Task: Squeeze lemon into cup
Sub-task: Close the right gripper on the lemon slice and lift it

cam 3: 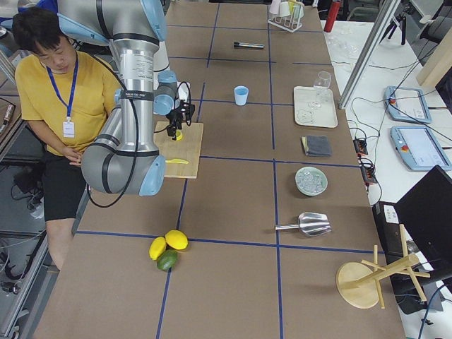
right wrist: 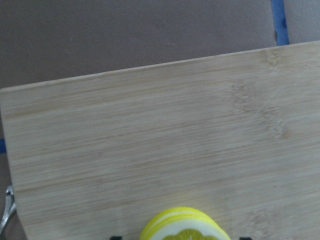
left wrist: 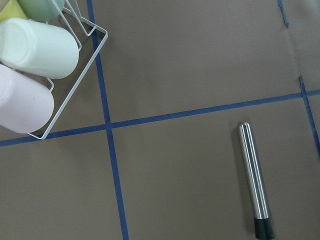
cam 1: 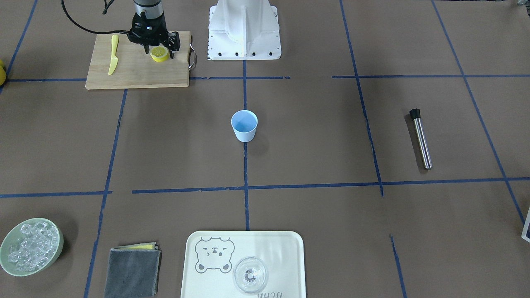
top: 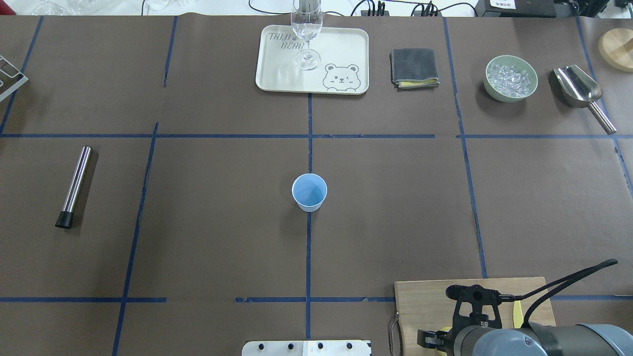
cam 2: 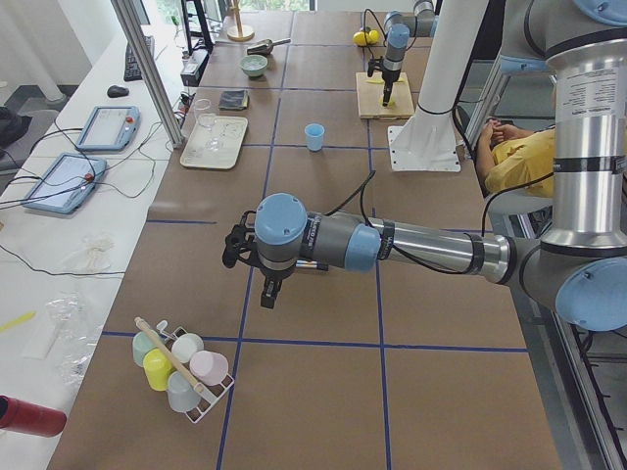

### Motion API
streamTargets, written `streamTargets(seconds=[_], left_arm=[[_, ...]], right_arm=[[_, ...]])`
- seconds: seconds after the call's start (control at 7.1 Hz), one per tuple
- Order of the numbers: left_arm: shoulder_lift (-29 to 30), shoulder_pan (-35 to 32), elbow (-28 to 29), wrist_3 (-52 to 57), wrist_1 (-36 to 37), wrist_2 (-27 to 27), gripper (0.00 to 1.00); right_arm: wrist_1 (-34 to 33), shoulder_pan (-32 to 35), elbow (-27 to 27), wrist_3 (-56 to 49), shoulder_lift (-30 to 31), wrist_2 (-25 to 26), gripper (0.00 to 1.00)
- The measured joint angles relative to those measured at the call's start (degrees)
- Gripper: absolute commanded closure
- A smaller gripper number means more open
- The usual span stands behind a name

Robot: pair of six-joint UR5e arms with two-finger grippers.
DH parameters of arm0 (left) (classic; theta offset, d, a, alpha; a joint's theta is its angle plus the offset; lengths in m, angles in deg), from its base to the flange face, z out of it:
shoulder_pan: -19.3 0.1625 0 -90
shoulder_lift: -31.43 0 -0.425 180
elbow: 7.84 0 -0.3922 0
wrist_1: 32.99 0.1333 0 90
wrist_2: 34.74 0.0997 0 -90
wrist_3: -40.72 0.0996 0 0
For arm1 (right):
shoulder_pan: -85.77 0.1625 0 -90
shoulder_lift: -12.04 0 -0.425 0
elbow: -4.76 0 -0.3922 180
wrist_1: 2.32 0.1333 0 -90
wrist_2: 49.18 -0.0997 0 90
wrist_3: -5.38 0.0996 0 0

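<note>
The lemon (cam 1: 159,54), what looks like two yellow slices stacked, lies on a wooden cutting board (cam 1: 136,72). My right gripper (cam 1: 160,50) is down over it, open, with one finger on each side and a small gap to the rind. In the right wrist view the lemon (right wrist: 185,227) shows at the bottom edge. The light-blue cup (cam 1: 244,125) stands upright and empty at the table's middle, also in the overhead view (top: 309,192). My left gripper (cam 2: 266,294) hovers over the table's far left end, seen only from the side, and is open.
A yellow plastic knife (cam 1: 113,54) lies on the board. A steel muddler (top: 74,185) lies at left. A tray (top: 336,54) bears a clear glass (top: 306,34). A grey cloth (top: 414,66), ice bowl (top: 511,78) and scoop (top: 578,86) sit at the back. A cup rack (left wrist: 30,55) is below the left wrist.
</note>
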State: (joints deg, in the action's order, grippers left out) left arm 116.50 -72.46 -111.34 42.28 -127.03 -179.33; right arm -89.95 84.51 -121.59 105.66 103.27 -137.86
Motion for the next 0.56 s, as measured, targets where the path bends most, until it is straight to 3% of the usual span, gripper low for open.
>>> streamTargets(seconds=[0.56], left_arm=[[0.0, 0.0, 0.0, -0.1, 0.0, -1.0, 0.0]], right_arm=[[0.0, -0.1, -0.6, 1.4, 0.0, -0.6, 0.44]])
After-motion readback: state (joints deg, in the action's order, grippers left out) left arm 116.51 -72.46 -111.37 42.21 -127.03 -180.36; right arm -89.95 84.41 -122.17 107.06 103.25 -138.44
